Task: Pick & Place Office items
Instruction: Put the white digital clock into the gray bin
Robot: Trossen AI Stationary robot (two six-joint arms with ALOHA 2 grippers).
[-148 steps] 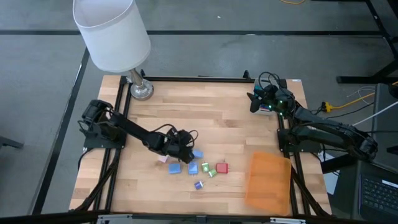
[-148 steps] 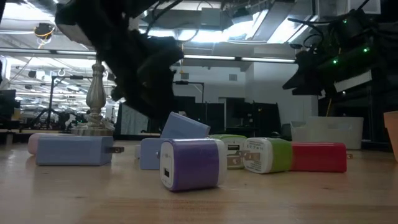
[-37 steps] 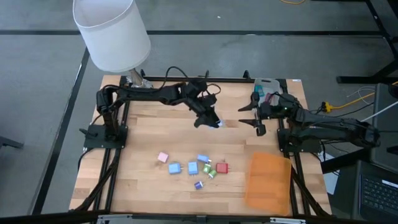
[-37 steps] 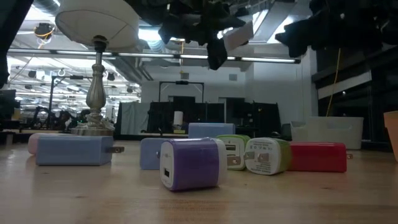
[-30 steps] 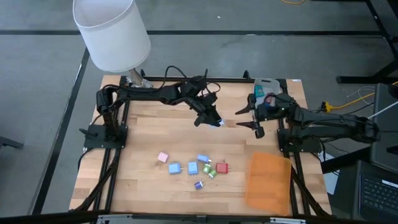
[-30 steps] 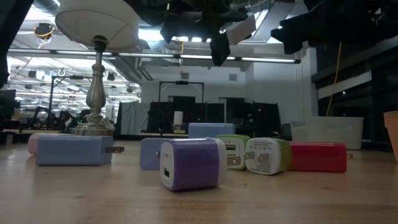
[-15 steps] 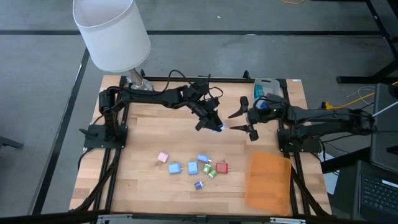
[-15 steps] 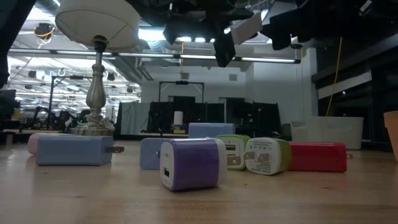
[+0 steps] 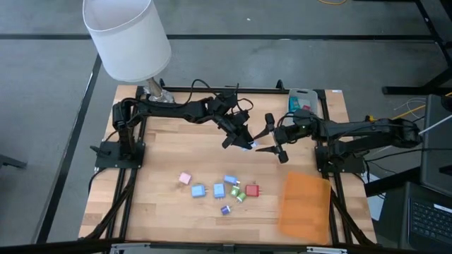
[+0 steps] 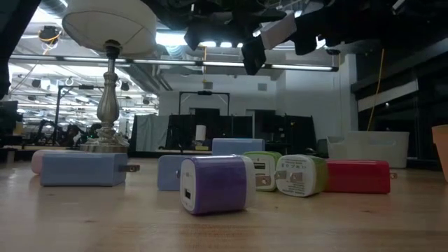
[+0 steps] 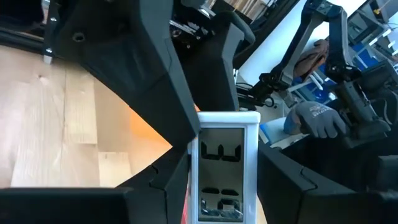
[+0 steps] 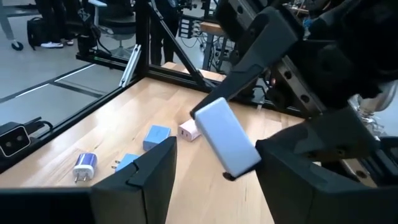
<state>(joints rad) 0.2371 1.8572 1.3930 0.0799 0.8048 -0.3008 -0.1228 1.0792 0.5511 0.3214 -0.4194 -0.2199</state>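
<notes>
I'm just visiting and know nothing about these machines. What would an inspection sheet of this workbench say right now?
Surface: wooden table, bare in the middle.
Job's things: small coloured blocks clustered near the front edge; one light block held up in the air.
Clutter: orange sheet at the front right; lamp at the back left corner; grey tray at the back right.
Grippers: left gripper shut on the light block above mid-table; right gripper open, its fingers on either side of that block, not yet closed.
Cables: wires along both arms; yellow cable off the table's right.
Surroundings: gloved hand beyond the table.
</notes>
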